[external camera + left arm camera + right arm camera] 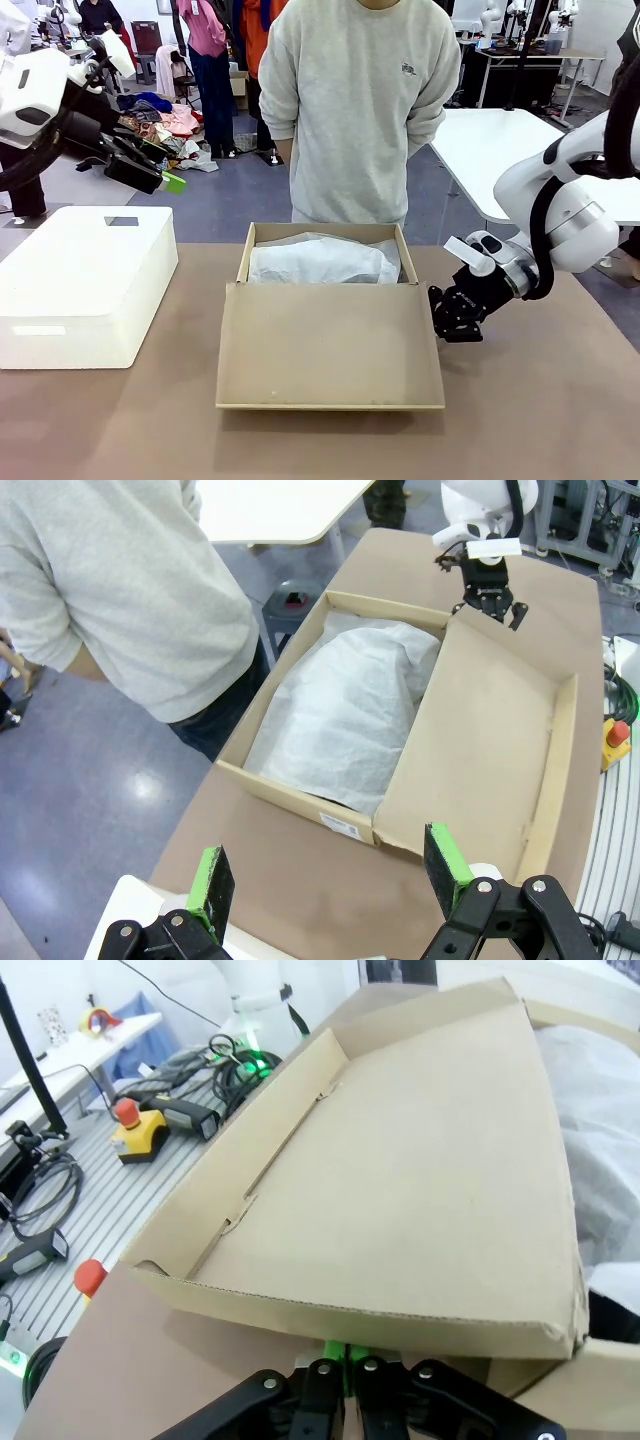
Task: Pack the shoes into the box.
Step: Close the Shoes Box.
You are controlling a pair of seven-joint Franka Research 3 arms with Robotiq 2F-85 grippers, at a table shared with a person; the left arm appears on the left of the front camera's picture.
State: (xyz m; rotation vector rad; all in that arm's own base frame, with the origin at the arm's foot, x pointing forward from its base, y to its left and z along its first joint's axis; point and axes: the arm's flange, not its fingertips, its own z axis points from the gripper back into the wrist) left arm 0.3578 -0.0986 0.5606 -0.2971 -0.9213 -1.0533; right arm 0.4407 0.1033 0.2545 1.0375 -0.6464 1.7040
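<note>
Right gripper [457, 327] low over the brown tabletop [540, 420], fingers pressed together with nothing between them, the green pads [345, 1353] meeting just under the near edge of the flap lid in the right wrist view. It sits just beside the right side of the shallow tan-brown cardboard shoebox [330, 335], near the corner where the flap lid [330, 345] joins the box; whether it touches the cardboard cannot be told. Left gripper [160, 180] raised well above the tabletop at the robot's left, fingers spread wide apart and holding nothing; in the left wrist view its two green-padded fingers [212, 882] frame the box from above. The box lies in the middle of the tabletop, lid folded open toward the robot's side, plain cardboard inner face up. Inside the box, crumpled white tissue paper [322, 260] forms a mound across the whole compartment; a small dark patch shows at the right edge of the right wrist view beneath the paper, too little to identify. A large white rounded plastic block [85, 285] rests on the tabletop to the robot's left, well apart from the box. A person in a light grey sweatshirt [355, 100] stands at the far side of the tabletop, directly behind the box, arms behind the back.
</note>
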